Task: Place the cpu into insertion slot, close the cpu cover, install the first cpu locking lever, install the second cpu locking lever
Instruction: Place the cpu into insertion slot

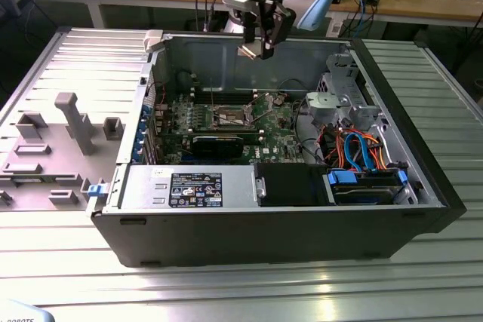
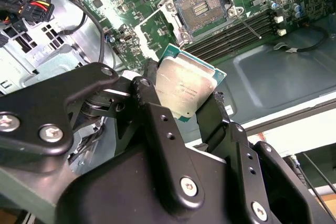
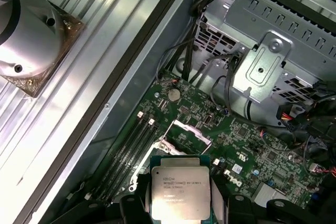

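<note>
Evidently clenched on the edges of the cpu (image 2: 185, 88), well above the insertion slot (image 2: 202, 8), the gripper (image 1: 262, 47) should, I judge, keep it level and squared to that socket.

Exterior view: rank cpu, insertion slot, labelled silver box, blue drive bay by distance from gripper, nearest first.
1. cpu: clamped in the gripper, above the case.
2. insertion slot: below, on the green board.
3. labelled silver box, case front, and blue drive bay, front at the exterior view's right: too close to call.
</note>
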Robot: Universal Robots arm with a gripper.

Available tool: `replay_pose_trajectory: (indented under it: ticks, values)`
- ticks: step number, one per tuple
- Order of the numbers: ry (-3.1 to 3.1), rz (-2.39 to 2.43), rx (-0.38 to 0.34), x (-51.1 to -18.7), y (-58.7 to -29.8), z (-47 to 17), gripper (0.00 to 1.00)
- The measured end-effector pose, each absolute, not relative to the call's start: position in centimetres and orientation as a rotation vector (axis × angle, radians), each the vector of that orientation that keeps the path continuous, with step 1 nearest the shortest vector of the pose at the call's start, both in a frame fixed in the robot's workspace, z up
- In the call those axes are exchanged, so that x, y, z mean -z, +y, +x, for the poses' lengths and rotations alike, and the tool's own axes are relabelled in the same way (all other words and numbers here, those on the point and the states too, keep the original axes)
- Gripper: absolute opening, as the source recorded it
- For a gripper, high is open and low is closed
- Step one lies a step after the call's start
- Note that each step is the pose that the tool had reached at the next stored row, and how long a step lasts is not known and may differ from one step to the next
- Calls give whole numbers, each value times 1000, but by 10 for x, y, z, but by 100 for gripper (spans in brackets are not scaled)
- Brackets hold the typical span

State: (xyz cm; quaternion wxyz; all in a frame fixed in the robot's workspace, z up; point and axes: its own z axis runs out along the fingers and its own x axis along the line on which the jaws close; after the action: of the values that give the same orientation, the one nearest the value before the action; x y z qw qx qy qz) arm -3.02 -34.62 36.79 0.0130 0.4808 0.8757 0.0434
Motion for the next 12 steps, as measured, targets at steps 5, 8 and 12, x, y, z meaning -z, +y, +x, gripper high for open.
replay_pose_trajectory:
  ticks: [5,8,12]
  values:
    - [2728,1499,-135,-368,-346,-30,54]
    - [2724,1506,-135,-368,-346,-30,54]
    - [2684,1571,-134,-368,-346,-30,54]
